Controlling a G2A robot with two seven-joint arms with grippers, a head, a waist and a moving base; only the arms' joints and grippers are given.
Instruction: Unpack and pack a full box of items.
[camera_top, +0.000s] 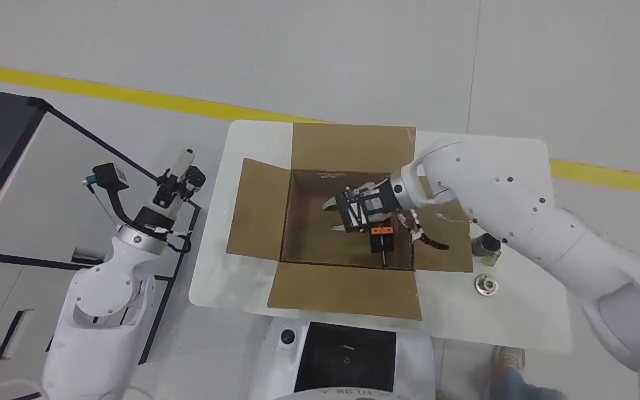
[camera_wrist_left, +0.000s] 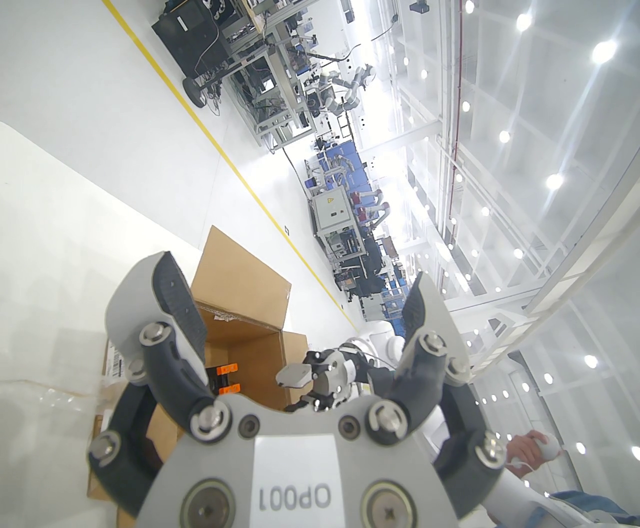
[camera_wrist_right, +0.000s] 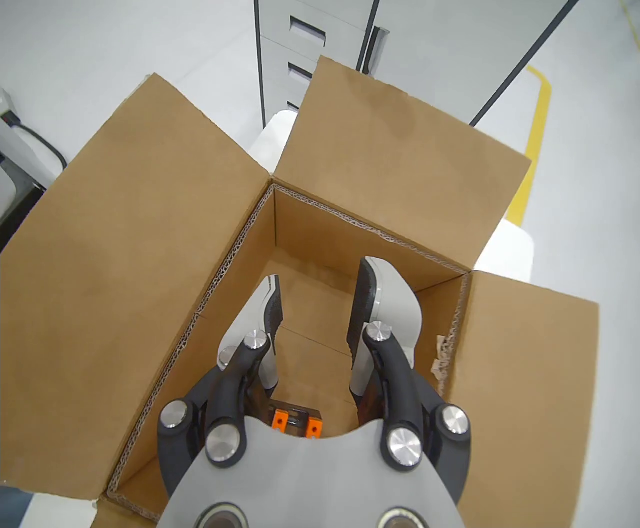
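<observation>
Now your right gripper hangs inside the open box, jaws apart, nothing held. The orange-and-black part lies on the box floor beneath its palm, short of the fingertips. It looks rigid, small and probably light; grip across the black body, not the orange tabs. Your left gripper is spread wide, well aside.

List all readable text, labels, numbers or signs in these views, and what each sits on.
"OP001": white sticker on the base of the left tool, seen upside down.
Barcode label on a flap of the cardboard box: print too small to read.
Yellow warning triangle on a grey cabinet in the room behind: symbol too small to make out.
</observation>
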